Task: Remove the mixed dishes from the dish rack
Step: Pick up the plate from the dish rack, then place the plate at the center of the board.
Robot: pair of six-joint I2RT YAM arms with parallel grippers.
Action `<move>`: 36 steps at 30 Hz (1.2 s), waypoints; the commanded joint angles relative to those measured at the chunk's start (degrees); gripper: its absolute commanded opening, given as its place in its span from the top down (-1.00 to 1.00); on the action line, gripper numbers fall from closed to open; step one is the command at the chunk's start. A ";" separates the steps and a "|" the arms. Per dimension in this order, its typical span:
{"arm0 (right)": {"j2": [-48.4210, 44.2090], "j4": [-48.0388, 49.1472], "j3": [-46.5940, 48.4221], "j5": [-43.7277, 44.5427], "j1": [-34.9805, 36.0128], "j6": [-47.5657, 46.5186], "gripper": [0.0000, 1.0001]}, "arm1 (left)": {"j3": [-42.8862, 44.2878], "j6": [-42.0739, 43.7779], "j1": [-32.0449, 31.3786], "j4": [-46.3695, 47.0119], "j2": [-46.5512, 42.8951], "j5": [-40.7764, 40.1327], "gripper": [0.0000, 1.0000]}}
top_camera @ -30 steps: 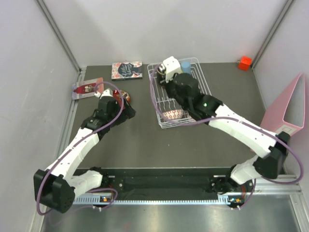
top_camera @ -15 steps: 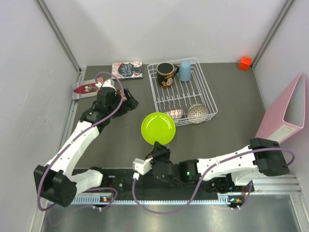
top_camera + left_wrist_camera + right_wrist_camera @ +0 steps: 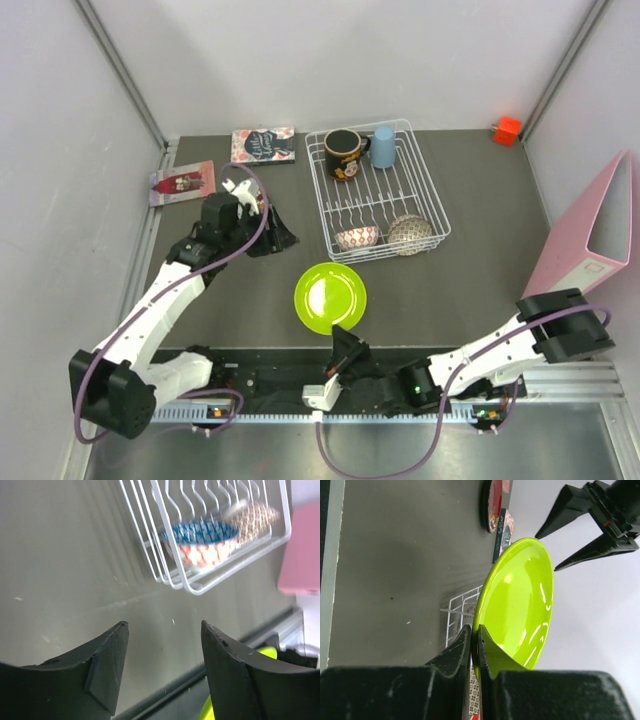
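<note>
My right gripper (image 3: 343, 340) is shut on the near rim of the lime-green plate (image 3: 330, 298). In the right wrist view its jaws (image 3: 475, 630) pinch the rim of the plate (image 3: 520, 605), which stands on edge there. The white wire dish rack (image 3: 432, 195) holds a black mug (image 3: 345, 152), a pale blue cup (image 3: 383, 145), a blue-dotted bowl (image 3: 357, 238) and a beige patterned bowl (image 3: 408, 233). My left gripper (image 3: 283, 237) hangs open and empty just left of the rack, aimed at the bare table in front of it. A red floral plate (image 3: 492, 505) lies on the table.
A pink binder (image 3: 590, 235) leans at the right wall. A small orange-red block (image 3: 508, 129) sits in the far right corner. Two printed cards (image 3: 263, 145) (image 3: 183, 182) lie at the far left. Grey walls close in the table on three sides.
My right arm swung from over the rack to the table's near edge, with the lime-green plate in its grip. My left gripper moved right toward the rack and its jaws narrowed.
</note>
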 commanded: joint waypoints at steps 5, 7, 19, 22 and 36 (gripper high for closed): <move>-2.08 3.25 3.14 -2.84 -0.40 2.13 1.00 | -6.36 0.98 0.17 7.99 -4.29 17.53 -0.56; -1.91 3.34 3.40 -3.62 -0.84 2.39 1.00 | -7.42 -0.07 0.17 10.35 -5.52 18.86 -0.64; -1.55 7.73 3.58 -6.79 -5.23 -1.83 1.00 | -11.64 -0.86 -0.18 12.91 -8.60 24.93 -0.57; -1.82 8.61 3.58 -7.41 -6.37 -2.09 0.99 | -12.61 -1.21 -0.27 13.26 -8.78 25.46 -0.51; -1.73 10.19 3.32 -6.18 -7.08 -2.62 1.00 | -15.68 -2.45 -0.62 16.61 -9.83 27.31 1.00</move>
